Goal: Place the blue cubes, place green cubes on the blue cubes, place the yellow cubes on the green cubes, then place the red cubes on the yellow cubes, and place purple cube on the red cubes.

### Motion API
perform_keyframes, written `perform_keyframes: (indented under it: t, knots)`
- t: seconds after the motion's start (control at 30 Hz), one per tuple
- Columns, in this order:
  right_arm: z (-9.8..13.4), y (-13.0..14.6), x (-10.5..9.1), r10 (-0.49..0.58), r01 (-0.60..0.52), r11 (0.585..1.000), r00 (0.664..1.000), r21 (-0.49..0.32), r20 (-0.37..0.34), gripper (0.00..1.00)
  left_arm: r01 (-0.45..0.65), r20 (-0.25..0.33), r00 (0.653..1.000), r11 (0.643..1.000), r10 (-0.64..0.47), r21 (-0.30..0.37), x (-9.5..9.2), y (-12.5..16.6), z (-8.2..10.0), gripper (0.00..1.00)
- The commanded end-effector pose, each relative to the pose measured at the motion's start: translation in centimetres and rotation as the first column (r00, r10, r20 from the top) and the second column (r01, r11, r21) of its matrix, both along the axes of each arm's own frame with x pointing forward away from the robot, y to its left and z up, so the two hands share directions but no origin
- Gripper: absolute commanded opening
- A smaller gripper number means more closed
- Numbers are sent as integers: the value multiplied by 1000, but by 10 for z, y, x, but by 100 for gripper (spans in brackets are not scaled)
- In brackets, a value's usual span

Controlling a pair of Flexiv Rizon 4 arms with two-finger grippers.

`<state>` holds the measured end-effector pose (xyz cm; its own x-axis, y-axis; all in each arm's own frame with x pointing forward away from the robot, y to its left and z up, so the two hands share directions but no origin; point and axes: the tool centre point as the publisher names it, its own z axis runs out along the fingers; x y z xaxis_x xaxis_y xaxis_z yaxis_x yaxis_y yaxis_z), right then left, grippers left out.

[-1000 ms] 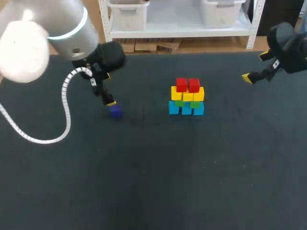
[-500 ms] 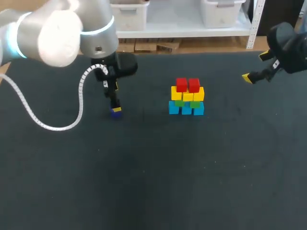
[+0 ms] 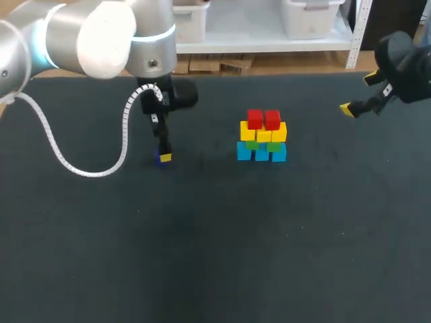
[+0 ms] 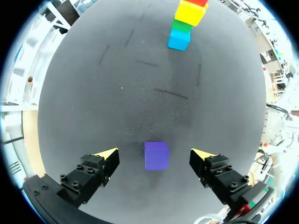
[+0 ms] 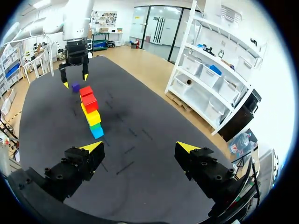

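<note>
Purple cube [image 4: 156, 155] sits flat on the dark surface [image 4: 140, 84], well apart from the stack [image 4: 183, 25], between the spread fingers [image 4: 106, 156] of the left gripper [image 4: 155, 154], neither touching (judged light, rigid, probably smooth: pinch two opposite flat faces squarely, mid-height).

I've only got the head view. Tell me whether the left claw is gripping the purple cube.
Observer: No. In the left wrist view the purple cube sits between the open fingers of the left claw, with a gap on each side.
Operator: Check the right claw too.
Observer: The right wrist view shows it open, with nothing between its fingers.
Operator: Report how deep the stack is.
Observer: Seen end-on from the left wrist, it is a single column, one cube thick.
</note>
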<state>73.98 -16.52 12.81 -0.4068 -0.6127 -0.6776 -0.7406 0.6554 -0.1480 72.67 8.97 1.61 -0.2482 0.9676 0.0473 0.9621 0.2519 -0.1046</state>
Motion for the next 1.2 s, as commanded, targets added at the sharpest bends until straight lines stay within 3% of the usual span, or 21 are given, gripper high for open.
perform_keyframes:
  t: [0.03,0.47,0.5,0.53,0.57,0.63,0.77,0.83,1.07,1.2]
  knots:
    - [0,-1,0,2,-2,1000,1000,2,-1,100,-14,20,1000,1000,14,9,-10,1,-4,100]
    - [0,-1,0,2,-2,1000,1000,2,-1,100,-66,46,997,997,65,32,-16,5,-22,100]
    - [0,-1,0,2,-2,1000,1000,2,-1,100,-70,50,996,997,68,33,-15,5,-22,71]
    - [0,-1,0,2,-2,1000,1000,2,-1,100,-73,52,996,997,71,33,-14,6,-22,57]
    - [0,-1,0,2,-2,1000,1000,2,-1,100,-76,57,996,996,74,35,-13,7,-22,49]
    - [0,-1,0,2,-2,1000,1000,2,-1,100,-86,67,994,996,84,37,-11,9,-21,47]
    - [0,-1,0,2,-2,1000,1000,2,-1,100,-109,96,990,994,105,28,-5,12,-19,27]
    - [0,-1,0,2,-2,1000,1000,2,-1,100,-108,104,989,994,104,27,-4,12,-19,2]
    - [0,-1,0,2,-2,1000,1000,2,-1,100,-84,127,988,996,82,10,-3,7,-16,0]
    - [0,-1,0,2,-2,1000,1000,2,-1,100,-46,138,989,999,43,21,3,6,8,0]
